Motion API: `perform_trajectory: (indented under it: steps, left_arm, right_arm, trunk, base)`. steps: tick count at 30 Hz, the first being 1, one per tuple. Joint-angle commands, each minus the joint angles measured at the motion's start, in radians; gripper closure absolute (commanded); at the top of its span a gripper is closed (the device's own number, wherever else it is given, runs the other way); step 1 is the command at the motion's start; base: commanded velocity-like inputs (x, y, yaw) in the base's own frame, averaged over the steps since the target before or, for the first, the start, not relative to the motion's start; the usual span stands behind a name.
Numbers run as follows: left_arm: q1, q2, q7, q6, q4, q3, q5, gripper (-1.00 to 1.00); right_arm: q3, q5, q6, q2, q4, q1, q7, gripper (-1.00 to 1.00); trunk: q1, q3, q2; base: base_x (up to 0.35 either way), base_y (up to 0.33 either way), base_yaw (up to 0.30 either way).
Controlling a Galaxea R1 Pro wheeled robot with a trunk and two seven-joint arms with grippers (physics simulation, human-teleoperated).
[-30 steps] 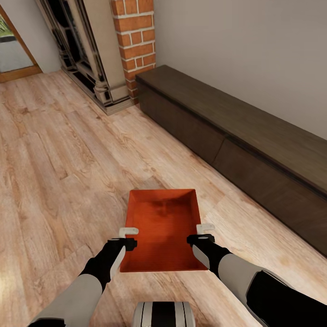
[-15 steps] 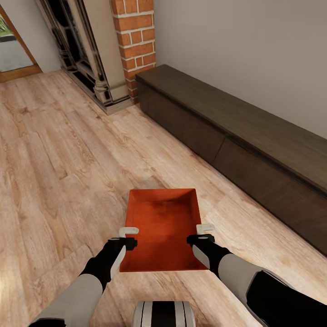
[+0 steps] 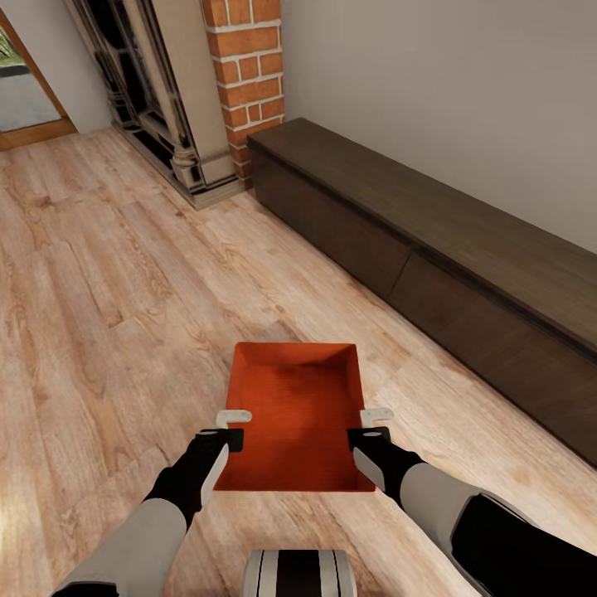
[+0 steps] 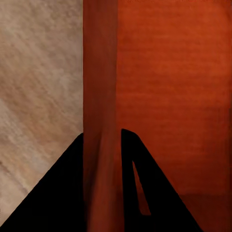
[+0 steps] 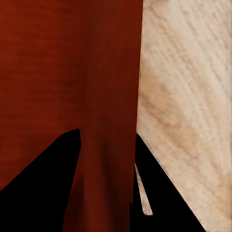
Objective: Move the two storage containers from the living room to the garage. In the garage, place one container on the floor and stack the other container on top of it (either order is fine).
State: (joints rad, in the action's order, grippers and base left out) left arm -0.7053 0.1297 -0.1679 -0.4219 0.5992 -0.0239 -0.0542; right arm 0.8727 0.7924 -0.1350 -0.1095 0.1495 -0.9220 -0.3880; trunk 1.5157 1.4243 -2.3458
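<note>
We see light wood plank floor (image 3: pixel 124 290), brick chimney (image 3: pixel 247 75), dark fireplace (image 3: pixel 141 91), long low dark cabinet (image 3: pixel 431 257) along grey wall (image 3: pixel 448 91). Orange-red bin (image 3: pixel 294 406) low in front of us, over planks, between both arms. Our left gripper (image 3: pixel 233 425) clamped on bin's left wall, one finger each side. Our right gripper (image 3: pixel 372 423) clamped likewise on right wall.

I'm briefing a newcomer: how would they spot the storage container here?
Find the long dark cabinet along the wall; before it lies light plank floor. There sits the storage container, between the left gripper and right gripper. It's the sole orange-red open bin.
</note>
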Motion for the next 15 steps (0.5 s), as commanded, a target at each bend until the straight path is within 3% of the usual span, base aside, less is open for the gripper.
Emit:
perform_trajectory:
  steps: [1,15]
  left_arm:
    - [0.000,0.002,0.005,-0.003,0.006,-0.002,0.010,1.00]
    - [0.000,0.003,0.005,-0.003,0.009,-0.002,0.011,1.00]
  right_arm:
    - [0.008,0.027,-0.005,-0.006,0.003,0.000,0.001,1.00]
    - [0.007,0.026,-0.003,-0.004,0.003,0.000,0.001,1.00]
  trunk:
    - [0.000,0.001,0.000]
    - [-0.004,-0.002,0.007]
  base:
    - [0.000,0.000,0.000]
    - [0.000,0.000,0.000]
